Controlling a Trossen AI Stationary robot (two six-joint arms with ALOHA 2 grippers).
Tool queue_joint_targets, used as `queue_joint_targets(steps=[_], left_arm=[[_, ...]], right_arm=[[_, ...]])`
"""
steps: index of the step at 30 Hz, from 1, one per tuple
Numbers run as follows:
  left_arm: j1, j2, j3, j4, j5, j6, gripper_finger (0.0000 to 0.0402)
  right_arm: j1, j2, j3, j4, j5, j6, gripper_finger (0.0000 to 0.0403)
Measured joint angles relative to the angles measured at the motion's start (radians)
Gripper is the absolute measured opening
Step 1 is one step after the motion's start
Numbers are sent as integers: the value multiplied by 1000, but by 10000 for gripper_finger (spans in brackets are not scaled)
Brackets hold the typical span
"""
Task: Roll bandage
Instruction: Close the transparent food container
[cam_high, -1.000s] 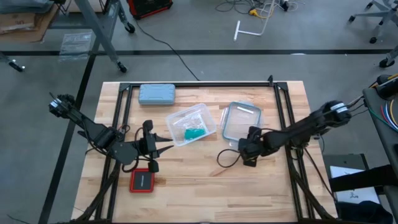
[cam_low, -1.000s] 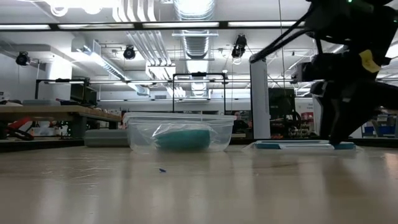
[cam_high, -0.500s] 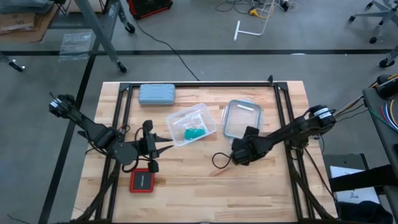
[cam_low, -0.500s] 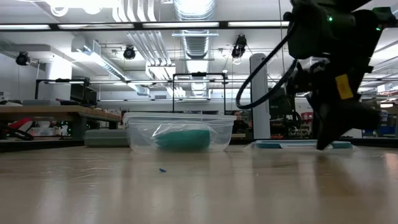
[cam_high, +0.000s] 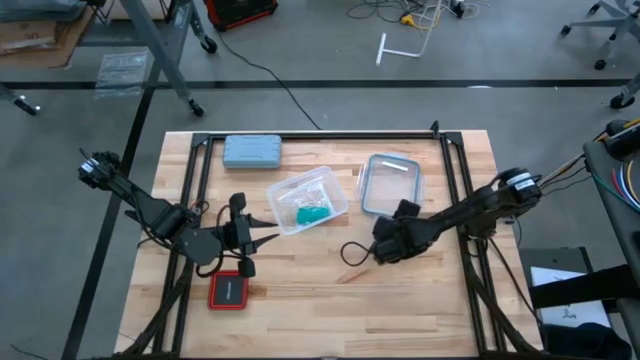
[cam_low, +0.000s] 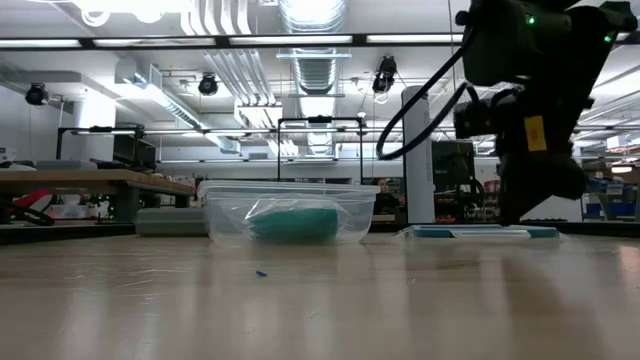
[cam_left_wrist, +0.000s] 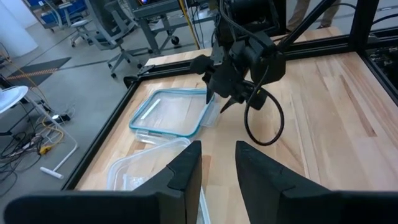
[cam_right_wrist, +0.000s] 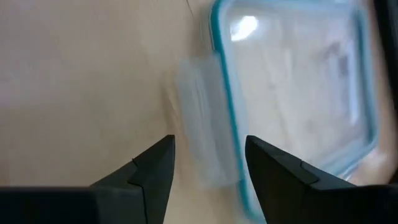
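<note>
Bandage (cam_high: 312, 213) sits inside the clear container (cam_high: 305, 200), mid-table, lid off. It's a crumpled teal wad, so I can't call a long axis from above; in the low view it reads as a low mound (cam_low: 293, 222) spread sideways across the tub.

Left pincer (cam_high: 268, 229) is just beside the container's near-left corner, pointing toward it, fingers apart with a clear gap in its wrist view, holding nothing. Bandage lies just ahead of it and slightly toward the far edge.

Right pincer (cam_high: 385, 248) hovers over bare table (cam_high: 330, 290) close to the near edge of the lid (cam_high: 390, 186); fingers apart, empty. Its wrist view shows most of the lid, a latch tab (cam_right_wrist: 205, 124) and bare table. Bandage is off to its left, across open wood, farther away than from the left.

Judgement: left arm is nearer and already aimed; pulling the bandage out of the tub is the next job, rolling not begun.

Count:
- 1 bandage
- 1 container, 1 lid
- 1 grey-blue case (cam_high: 252, 151), far-left
- 1 red-and-black device (cam_high: 228, 291), near-left
- 2 arms
</note>
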Motion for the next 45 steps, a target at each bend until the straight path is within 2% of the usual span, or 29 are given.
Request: queue_joint_targets(steps=[5, 8, 10, 12, 17, 20, 24, 34, 40, 45], left_arm=[[0, 0, -1, 0, 1, -18, 90], [0, 0, -4, 1, 2, -24, 85], [0, 0, -7, 1, 2, -26, 81], [0, 0, -8, 1, 2, -26, 77], [2, 0, -10, 3, 2, -26, 81], [2, 0, -11, 4, 2, -26, 88], [6, 0, -13, 4, 1, -20, 95], [25, 0, -26, 6, 1, -19, 91], [29, 0, -39, 10, 0, -19, 78], [34, 0, -40, 12, 0, -19, 81]], right_arm=[[-15, -96, -6, -116, -177, 185, 190], [-49, -229, -35, -182, -354, 269, 190], [-80, -345, -80, -163, -473, 346, 190], [-93, -463, -152, -102, -536, 454, 190], [-78, -734, -378, 136, -500, 743, 190], [-76, -839, -469, 137, -423, 884, 190], [-76, -910, -556, 146, -328, 1017, 190], [-77, -886, -654, 314, -208, 1169, 190], [-77, -856, -637, 322, -188, 1171, 190], [-77, -802, -632, 394, -173, 1172, 190]])
